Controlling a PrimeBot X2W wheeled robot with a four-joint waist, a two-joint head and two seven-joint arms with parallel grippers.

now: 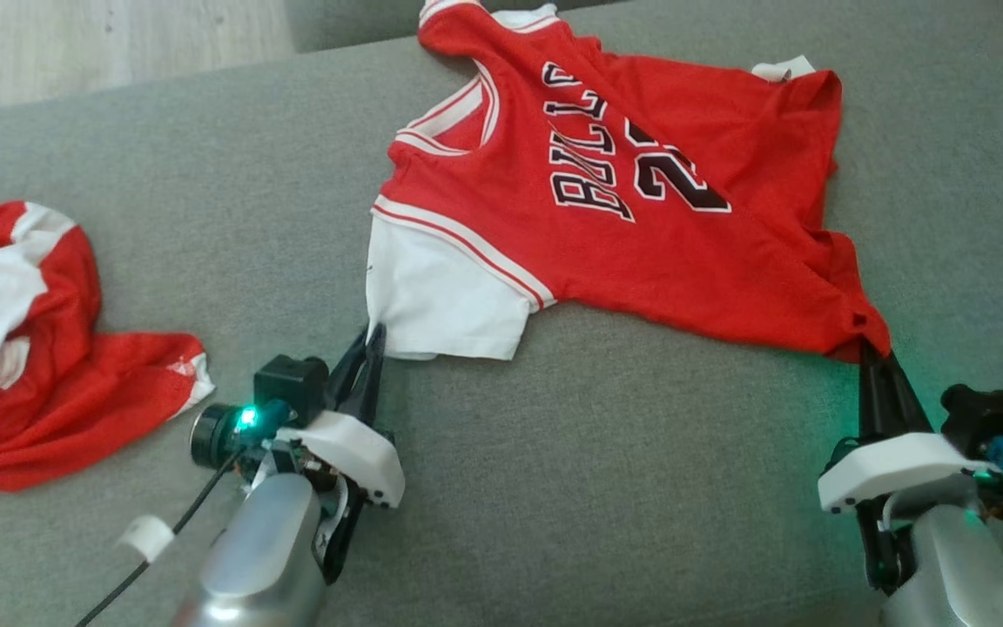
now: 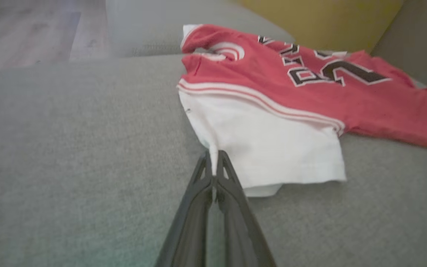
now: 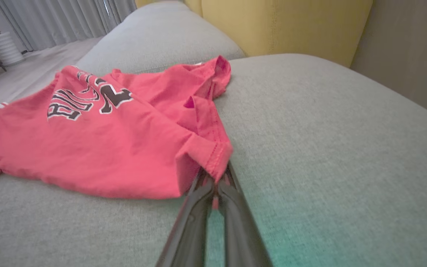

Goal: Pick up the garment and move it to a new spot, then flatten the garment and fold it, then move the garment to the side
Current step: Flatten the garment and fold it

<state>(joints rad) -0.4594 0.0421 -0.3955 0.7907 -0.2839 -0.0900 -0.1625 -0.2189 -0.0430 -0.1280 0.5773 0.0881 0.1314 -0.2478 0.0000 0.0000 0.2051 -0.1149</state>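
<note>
A red basketball jersey [image 1: 623,226] with dark lettering and a number on the chest lies spread across the grey sofa seat [image 1: 641,488], neckline towards the robot's left and hem towards its right. The left end effector [image 1: 373,335] is clamped on the near edge of the jersey's white sleeve [image 1: 440,296]. The left wrist view shows a thin fold of white cloth pinched between the two dark fingers, which meet tip to tip. The right end effector [image 1: 869,348] is clamped on the jersey's near hem corner [image 3: 213,152]. In the right wrist view the stitched red edge is bunched and gripped at the fingertips, with creases running back from it. The head view alone takes in a second red-and-white garment [image 1: 31,348], crumpled on the seat well apart from the jersey, at the robot's far left. The right wrist view adds a yellow cushion [image 3: 284,26] behind the seat and grey curtains [image 3: 69,18] beyond the jersey. The left wrist view shows pale wooden floor [image 2: 24,33] past the sofa's far edge. Green light from the right arm tints the seat cloth beside it.
</note>
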